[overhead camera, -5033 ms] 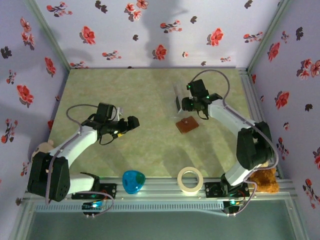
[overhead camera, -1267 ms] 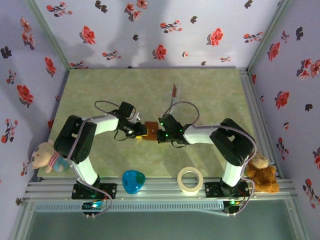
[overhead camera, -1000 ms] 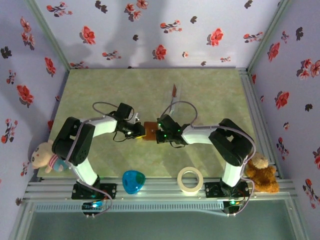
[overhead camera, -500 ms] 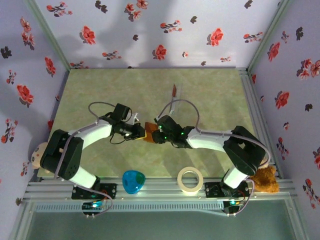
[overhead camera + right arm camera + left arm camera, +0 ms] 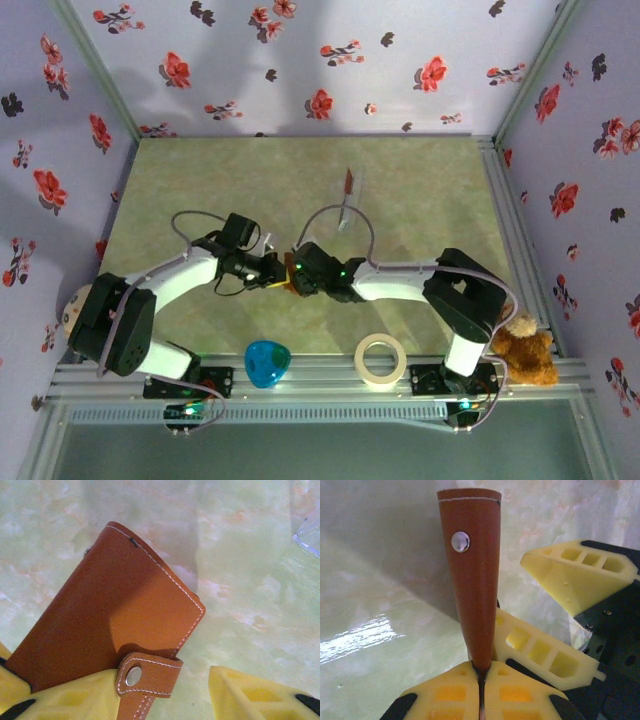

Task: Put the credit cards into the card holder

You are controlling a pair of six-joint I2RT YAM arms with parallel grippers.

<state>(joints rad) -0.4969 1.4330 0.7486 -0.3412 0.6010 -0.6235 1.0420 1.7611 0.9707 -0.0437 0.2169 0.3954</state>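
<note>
Card holder (image 5: pixel 470 570): pinched edge-on in your left gripper (image 5: pixel 480 680), jaws clamped; right gripper (image 5: pixel 160 692) jaws apart. Risk: tugging the tab (image 5: pixel 145 677) may twist it free.

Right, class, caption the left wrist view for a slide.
Left hand grips the brown leather card holder, snap stud showing.

A pale green marbled table (image 5: pixel 420 190) is serving as the floor of the booth. Lilac walls (image 5: pixel 240 50) printed with red and dark flowers are rising behind the table and along both its sides. Slim metal posts (image 5: pixel 97 75) are climbing from the table's two far corners. A ribbed aluminium rail (image 5: pixel 320 372) is running along the table's near edge. Soft grey shadows (image 5: pixel 345 25) are falling on the wall behind the table, and light is glinting off the table's glossy top.
</note>
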